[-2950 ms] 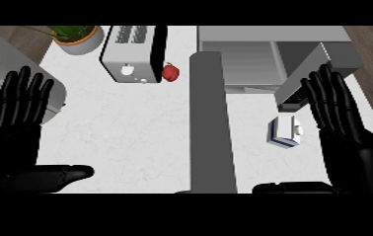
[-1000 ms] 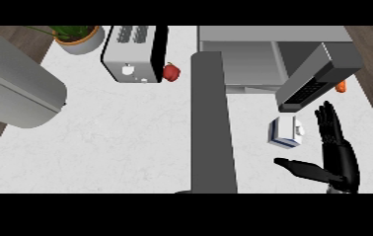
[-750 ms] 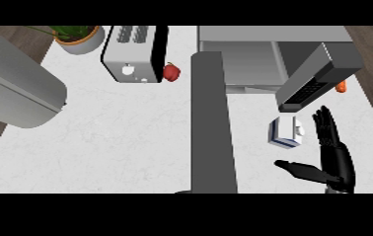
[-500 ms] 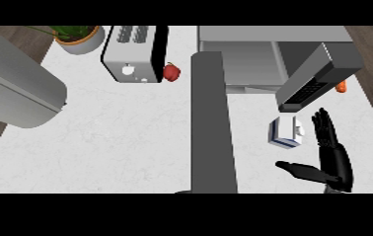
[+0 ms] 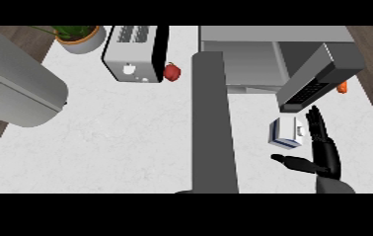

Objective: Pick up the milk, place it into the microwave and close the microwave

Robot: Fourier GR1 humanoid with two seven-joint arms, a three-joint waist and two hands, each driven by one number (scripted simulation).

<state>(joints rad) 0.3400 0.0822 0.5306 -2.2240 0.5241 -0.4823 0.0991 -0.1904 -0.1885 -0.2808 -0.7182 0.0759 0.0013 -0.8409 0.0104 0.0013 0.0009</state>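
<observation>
Our right hand (image 5: pixel 324 148) is open, fingers straight and thumb spread, just right of the milk carton (image 5: pixel 287 132), not gripping it. The carton stands on the white speckled counter (image 5: pixel 124 126) to the right of the microwave's (image 5: pixel 244 57) open door (image 5: pixel 320 77). We judge it a light, boxy paper carton with flat, fairly smooth sides that could dent if squeezed; we should take it across its two broad faces, about mid-height. The microwave is hard grey metal; a boxy steel toaster (image 5: pixel 134 52) sits well to the left. Our left hand is out of view.
</observation>
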